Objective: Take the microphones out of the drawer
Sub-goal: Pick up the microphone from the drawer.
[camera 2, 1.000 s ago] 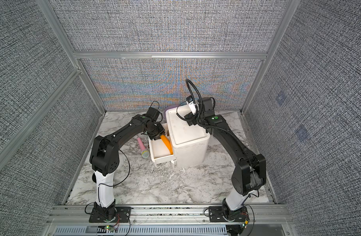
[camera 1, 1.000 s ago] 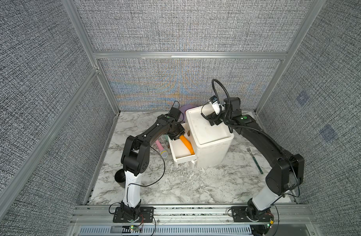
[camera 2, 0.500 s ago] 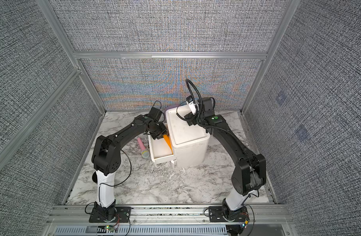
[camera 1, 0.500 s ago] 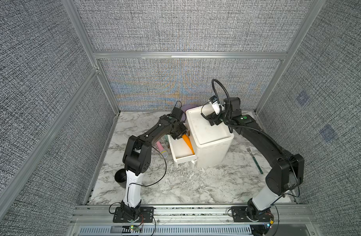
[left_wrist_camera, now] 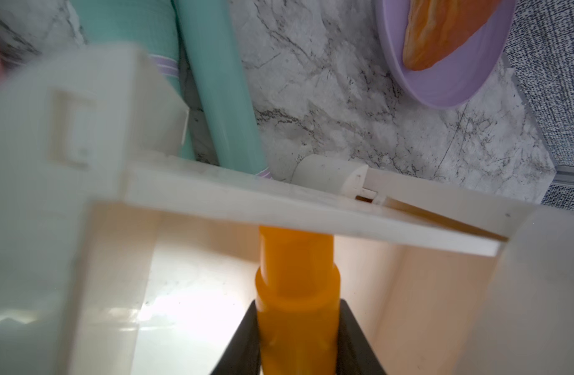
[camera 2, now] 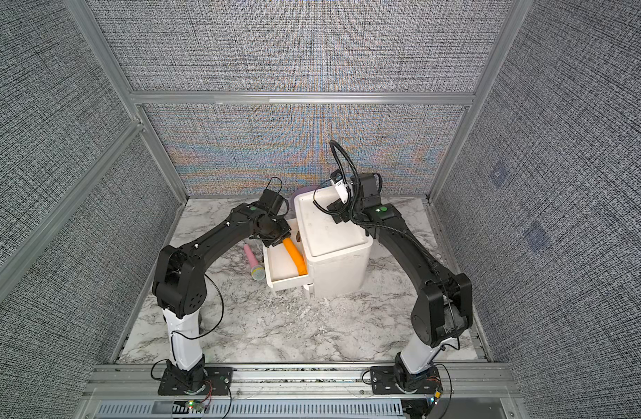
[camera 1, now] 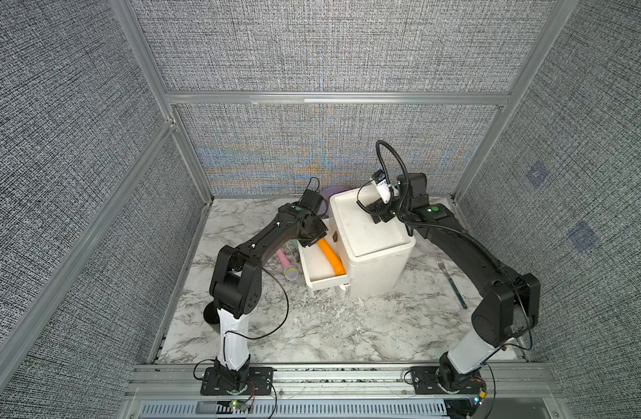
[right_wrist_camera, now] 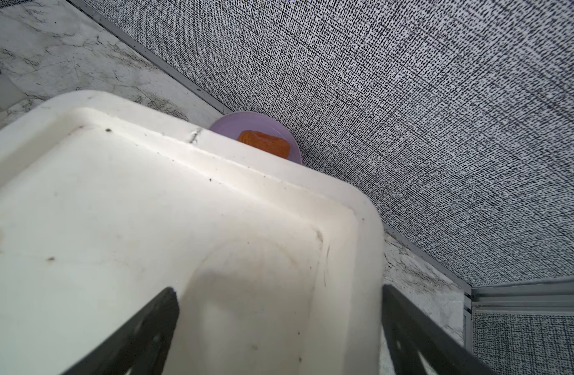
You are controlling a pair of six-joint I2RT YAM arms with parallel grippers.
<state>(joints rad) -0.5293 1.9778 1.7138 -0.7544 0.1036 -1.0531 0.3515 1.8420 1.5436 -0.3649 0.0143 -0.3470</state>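
Reckoning twelve o'clock as the far wall, my left arm arches from its base toward one o'clock, its wrist dipping into the far end of the open drawer (camera 1: 324,284). My left end effector (left_wrist_camera: 298,306) is clenched on the orange microphone (camera 1: 331,257), a finger pressed to each side of its handle. The microphone lies lengthwise in the drawer, along the wall next to the cabinet (camera 1: 370,232).

My right arm curves toward eleven o'clock, and my right end effector (right_wrist_camera: 279,290) hovers released, fingers wide, over the cabinet's top near its far edge.

The drawer juts out at nine o'clock from the cabinet. Just beside its outer wall, a pink microphone (camera 1: 287,263) lies on the desk (camera 1: 311,326). A purple plate (right_wrist_camera: 233,126) sits at twelve o'clock behind the cabinet, and a fork (camera 1: 451,281) at three. Toward six the desk lies open.
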